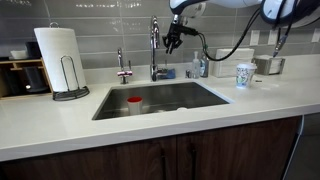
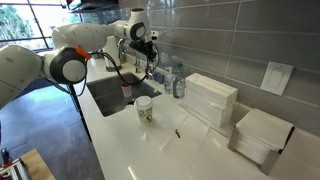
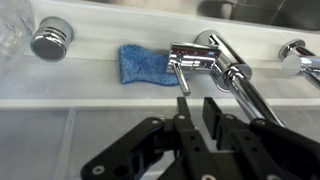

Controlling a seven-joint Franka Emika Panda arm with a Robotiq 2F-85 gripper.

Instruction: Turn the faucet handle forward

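two black fingers (image 3: 215, 112) of my gripper (image 3: 198, 106) reach in from the bottom of the wrist view. they are drawn nearly together with only a thin slit between them, and they pinch nothing. just beyond their tips, not touching them as far as i can see, lies the faucet handle (image 3: 192, 57), a short, smooth chrome cylinder with a flat end. its long axis runs level across the wrist picture, along the white back ledge (image 3: 90, 85) of the sink. its free end points toward a blue, rough-textured sponge (image 3: 143, 65) lying flat just beside it. its root joins the round chrome body of the gooseneck faucet (image 3: 218, 48), whose polished tube slants off toward the lower right of that view. one domed chrome cap (image 3: 50, 40) sits well apart on the far side of the sponge, and a smaller chrome tap (image 3: 303, 58) shows at the opposite edge. in an exterior view the gripper (image 1: 172, 40) hangs beside the tall arch of the faucet (image 1: 154, 45), above the steel sink basin (image 1: 190, 96). i cannot make out the handle itself there. a white paper towel roll (image 1: 57, 55) stands upright on a wire holder, on the pale, smooth counter (image 1: 250, 105).
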